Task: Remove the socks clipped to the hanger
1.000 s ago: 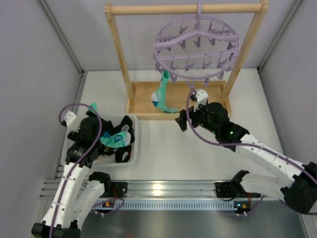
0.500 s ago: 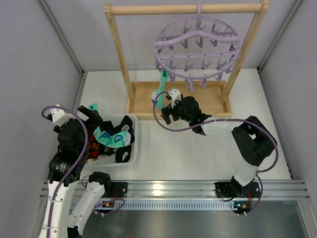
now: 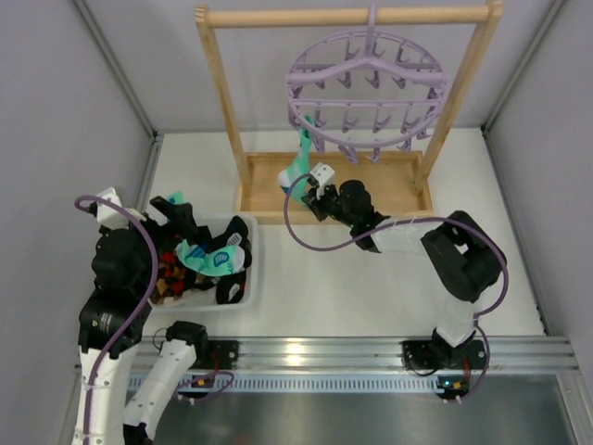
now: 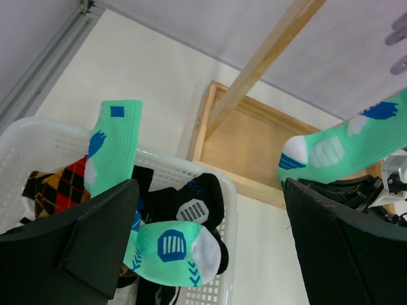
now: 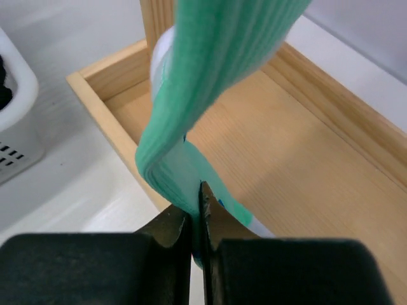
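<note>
While clipped to hanger at upper centre, hangs down toward tray as lone mint sock. Pinched at lower part by right gripper, fingers clenched on fabric. Above basket at lower left, spread wide and grasping nothing: left gripper. Piled in basket: socks, mint, black, red argyle.

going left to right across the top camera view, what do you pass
white basket → hanging mint-green sock → hanger hook → wooden rack's right post
</note>
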You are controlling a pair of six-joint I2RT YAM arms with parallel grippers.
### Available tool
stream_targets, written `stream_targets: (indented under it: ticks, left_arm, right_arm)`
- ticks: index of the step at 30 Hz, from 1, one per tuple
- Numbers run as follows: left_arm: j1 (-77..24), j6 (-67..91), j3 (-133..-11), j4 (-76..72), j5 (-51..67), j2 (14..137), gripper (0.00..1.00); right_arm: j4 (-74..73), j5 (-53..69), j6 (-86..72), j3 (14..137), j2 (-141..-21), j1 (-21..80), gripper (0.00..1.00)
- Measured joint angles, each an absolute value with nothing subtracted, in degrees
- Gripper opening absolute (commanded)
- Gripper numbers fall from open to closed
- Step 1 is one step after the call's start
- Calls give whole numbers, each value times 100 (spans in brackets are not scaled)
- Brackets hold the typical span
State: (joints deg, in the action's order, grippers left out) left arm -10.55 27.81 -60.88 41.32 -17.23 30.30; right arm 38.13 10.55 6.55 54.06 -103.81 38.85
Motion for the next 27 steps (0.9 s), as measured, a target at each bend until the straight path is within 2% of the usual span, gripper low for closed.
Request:
stream_targets:
  ticks: [11, 18, 23, 27]
  left_arm:
    - [-1055, 2718, -6641, 3887, 292, 3820, 99]
    - [-1057, 3055, -7347, 3094, 1439, 4497, 99]
    - [-1343, 3197, -7789, 2762, 1142, 5413, 99]
    - [-2593, 3107, -8082, 2724, -30, 6195, 99]
  right_arm:
    - [3728, 580, 646, 4910, -8138, 4351, 0]
    - [3212, 3, 572, 4388, -7133, 4753, 0]
    - [2770, -683, 471, 3769, -6836, 5349, 0]
    - [2585, -1140, 408, 3522, -6831, 5780, 0]
